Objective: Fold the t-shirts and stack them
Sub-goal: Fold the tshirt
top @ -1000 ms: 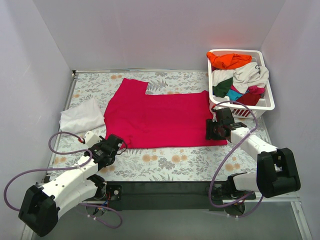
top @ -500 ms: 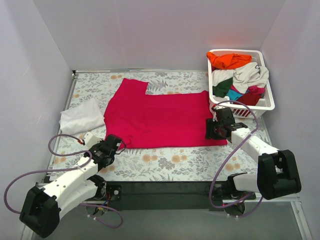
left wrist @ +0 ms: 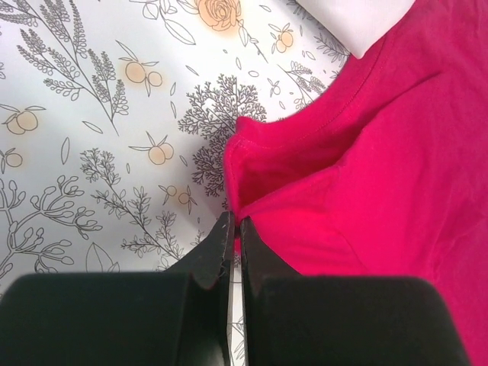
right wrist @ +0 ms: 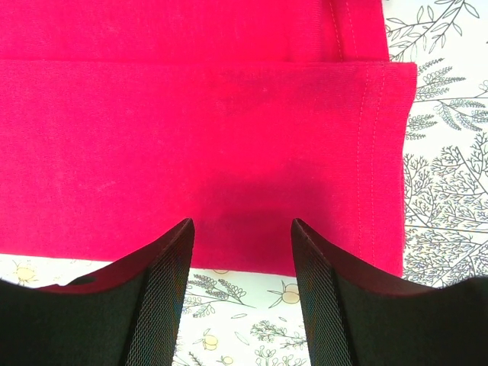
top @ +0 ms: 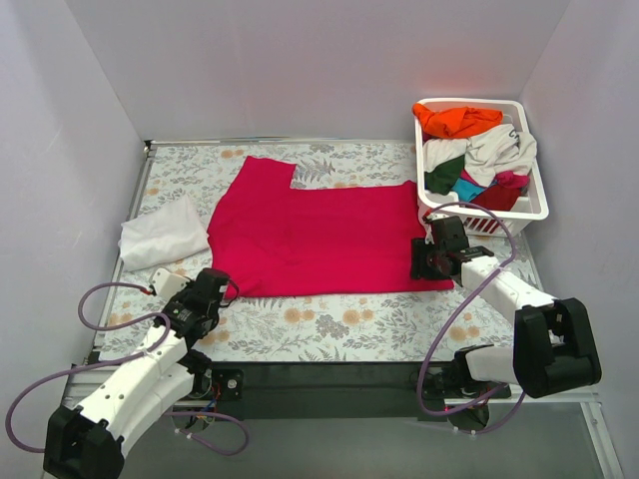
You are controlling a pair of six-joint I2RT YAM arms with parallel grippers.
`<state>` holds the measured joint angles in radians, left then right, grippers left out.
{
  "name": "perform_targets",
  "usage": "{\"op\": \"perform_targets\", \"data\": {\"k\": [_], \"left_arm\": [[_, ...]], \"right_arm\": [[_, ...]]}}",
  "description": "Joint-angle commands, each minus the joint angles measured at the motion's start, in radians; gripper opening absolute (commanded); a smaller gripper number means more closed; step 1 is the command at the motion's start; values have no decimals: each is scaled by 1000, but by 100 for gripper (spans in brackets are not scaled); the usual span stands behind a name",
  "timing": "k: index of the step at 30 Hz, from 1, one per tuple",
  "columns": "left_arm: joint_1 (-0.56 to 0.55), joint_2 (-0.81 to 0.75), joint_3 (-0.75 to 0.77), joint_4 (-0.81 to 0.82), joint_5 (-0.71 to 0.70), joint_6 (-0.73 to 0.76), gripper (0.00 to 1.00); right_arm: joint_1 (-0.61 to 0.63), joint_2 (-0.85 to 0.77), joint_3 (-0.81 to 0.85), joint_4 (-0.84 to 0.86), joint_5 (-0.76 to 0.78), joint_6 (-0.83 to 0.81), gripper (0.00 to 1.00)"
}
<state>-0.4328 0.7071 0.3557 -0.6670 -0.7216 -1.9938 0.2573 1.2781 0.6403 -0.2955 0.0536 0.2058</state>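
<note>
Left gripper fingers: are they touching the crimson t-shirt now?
Touching. The left wrist view shows the fingers of the left gripper closed on the folded edge of the crimson t-shirt, with red cloth pinched between their tips.

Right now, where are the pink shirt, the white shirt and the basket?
pink shirt [top: 319, 235], top view, its middle.
white shirt [top: 162, 232], top view, its middle.
basket [top: 524, 213], top view, near rim.

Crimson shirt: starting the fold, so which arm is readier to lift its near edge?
Left. The left gripper looks shut on the shirt's puckered hem; the right gripper hangs open over the hem, gripping nothing.
</note>
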Motion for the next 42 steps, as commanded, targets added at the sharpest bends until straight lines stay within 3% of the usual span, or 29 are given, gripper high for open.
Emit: {"op": "perform_targets", "data": {"k": [1, 16, 18, 19, 22, 25, 27, 31, 34, 39, 42], "left_arm": [[16, -14, 6, -32, -36, -111, 0], [92, -21, 32, 13, -3, -5, 2], [111, -17, 29, 17, 19, -2, 13], [114, -20, 32, 11, 19, -2, 27], [114, -35, 64, -32, -16, 4, 51], [112, -57, 121, -83, -68, 19, 65], [114, -66, 152, -60, -75, 83, 69], [112, 0, 163, 163, -18, 219, 69], [89, 155, 190, 312, 46, 294, 69], [-68, 418, 273, 477, 14, 372, 70], [-92, 505, 307, 607, 115, 447, 70]], "right_arm": [[-3, 13, -2, 24, 15, -3, 49], [-1, 24, -5, 24, 35, 0, 50], [-1, 23, -4, 22, 38, 0, 50], [-1, 24, -5, 22, 40, 1, 50], [-1, 20, -5, 22, 41, 1, 50], [-1, 15, -2, 22, 54, 0, 50], [-1, 4, 5, 22, 55, -2, 50], [0, -48, 25, 24, 45, -16, 49], [7, -71, 47, 22, 40, -17, 49], [22, -46, 104, 15, 42, -5, 49], [36, 6, 148, 18, 46, 4, 49]]}}
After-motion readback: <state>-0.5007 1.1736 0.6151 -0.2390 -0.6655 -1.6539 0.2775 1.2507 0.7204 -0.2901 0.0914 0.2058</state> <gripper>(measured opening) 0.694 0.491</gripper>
